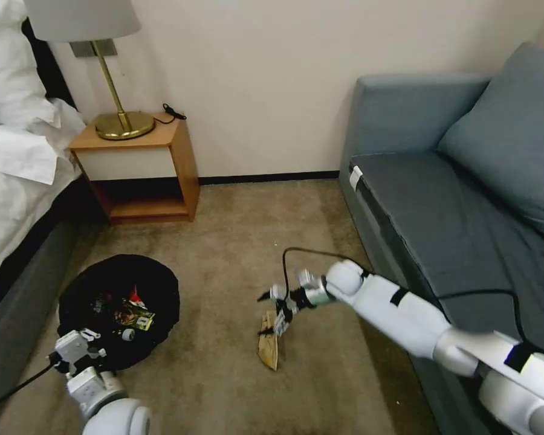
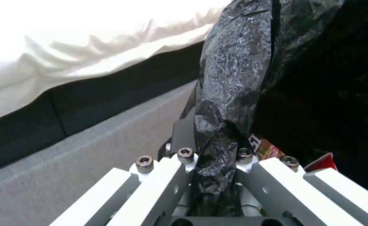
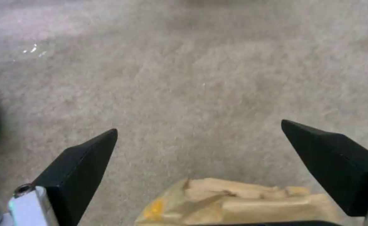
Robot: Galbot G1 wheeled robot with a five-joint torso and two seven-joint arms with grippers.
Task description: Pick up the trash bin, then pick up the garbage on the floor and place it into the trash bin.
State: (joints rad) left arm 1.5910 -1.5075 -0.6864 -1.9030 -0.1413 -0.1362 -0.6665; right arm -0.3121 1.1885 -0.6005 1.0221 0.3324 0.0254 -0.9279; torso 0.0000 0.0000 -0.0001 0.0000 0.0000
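The trash bin (image 1: 157, 290), low and wrapped in a black bag, sits on the carpet beside the bed. My left gripper (image 1: 72, 350) is shut on its near rim; the left wrist view shows the crumpled black bag (image 2: 230, 81) pinched in the left gripper (image 2: 215, 155). Garbage lies inside the bin: a red-and-white wrapper (image 1: 133, 296), a shiny snack packet (image 1: 134, 316) and a white bottle cap (image 1: 127, 334). A tan peel-like strip (image 1: 268, 350) lies on the carpet. My right gripper (image 1: 278, 309) hangs open just over its far end, and the strip (image 3: 238, 204) lies between the right gripper's (image 3: 199, 125) spread fingers.
A bed (image 1: 12, 181) borders the left side and a grey-blue sofa (image 1: 465, 199) the right. A wooden nightstand (image 1: 142, 163) with a brass lamp (image 1: 121, 121) stands against the far wall. Open carpet (image 1: 236, 229) lies between the bin and the sofa.
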